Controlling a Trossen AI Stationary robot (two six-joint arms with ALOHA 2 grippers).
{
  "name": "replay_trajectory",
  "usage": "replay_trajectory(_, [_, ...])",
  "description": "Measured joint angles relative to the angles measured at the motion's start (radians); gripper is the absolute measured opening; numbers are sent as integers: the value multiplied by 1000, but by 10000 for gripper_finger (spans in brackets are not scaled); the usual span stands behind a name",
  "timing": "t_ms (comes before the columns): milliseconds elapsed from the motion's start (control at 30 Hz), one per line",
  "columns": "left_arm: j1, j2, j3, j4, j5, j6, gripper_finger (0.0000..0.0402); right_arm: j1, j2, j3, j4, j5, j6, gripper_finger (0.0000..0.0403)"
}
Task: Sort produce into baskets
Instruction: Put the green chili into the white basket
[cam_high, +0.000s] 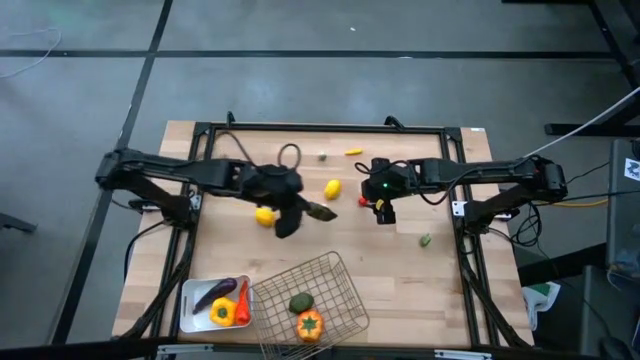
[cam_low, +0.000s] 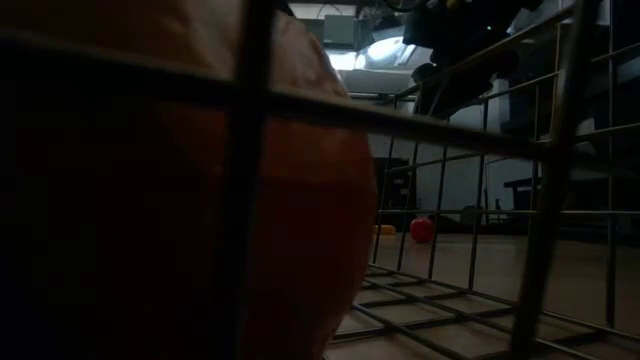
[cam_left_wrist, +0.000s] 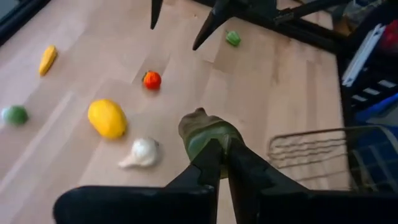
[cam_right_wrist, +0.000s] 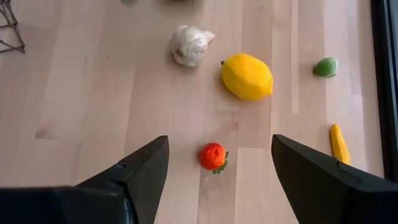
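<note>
Left gripper (cam_left_wrist: 217, 163) fingers clamp a green, lumpy vegetable, possibly avocado (cam_left_wrist: 208, 132), beside the garlic (cam_left_wrist: 142, 152). Right gripper (cam_right_wrist: 217, 165) fingers spread above a small red fruit (cam_right_wrist: 213, 156) near the lemon (cam_right_wrist: 247, 76).

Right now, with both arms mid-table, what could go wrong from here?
The left gripper pinches only one end of the green vegetable, so it may slip out on the way to the wire basket. The right gripper is open well above the small red piece, which could roll aside as the fingers close.
</note>
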Motion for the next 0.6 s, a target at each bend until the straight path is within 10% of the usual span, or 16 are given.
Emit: replay_trajectory(600, [-211,-314,0,-457,246,-701,21,0,0,0,-1,0,1,282])
